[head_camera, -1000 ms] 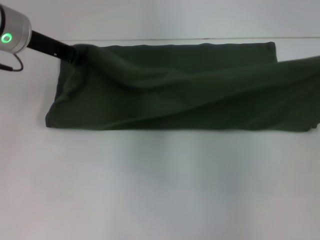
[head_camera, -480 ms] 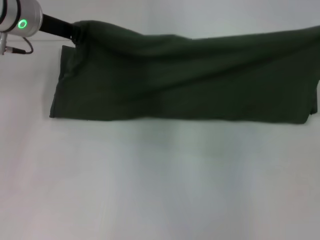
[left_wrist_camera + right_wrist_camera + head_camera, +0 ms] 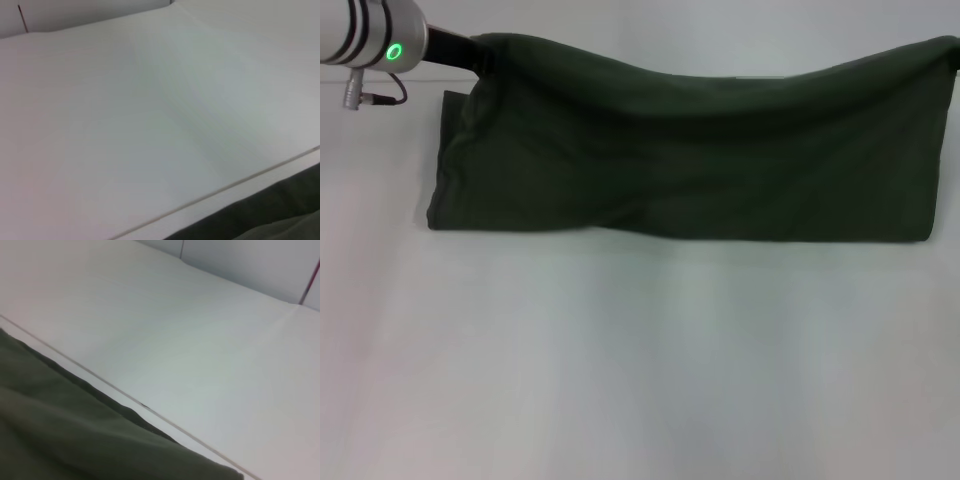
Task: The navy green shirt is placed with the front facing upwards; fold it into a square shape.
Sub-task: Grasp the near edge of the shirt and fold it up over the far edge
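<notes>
Cloth of the navy green shirt (image 3: 700,150) hides the left gripper (image 3: 478,58) at ten o'clock; the right gripper lies beyond the frame at two o'clock.

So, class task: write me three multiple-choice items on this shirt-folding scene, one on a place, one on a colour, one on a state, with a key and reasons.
1. Where does the left gripper meet the navy green shirt?
A. its far left corner
B. its near edge
C. its middle

2. What colour is the table?
A. black
B. white
C. red

3. How is the shirt's far edge?
A. flat on the table
B. lifted, sagging in the middle
C. rolled into a ball

Key: A, the left gripper reaches the corner of the navy green shirt; B, the table is white; B, the far edge rises at both ends.
</notes>
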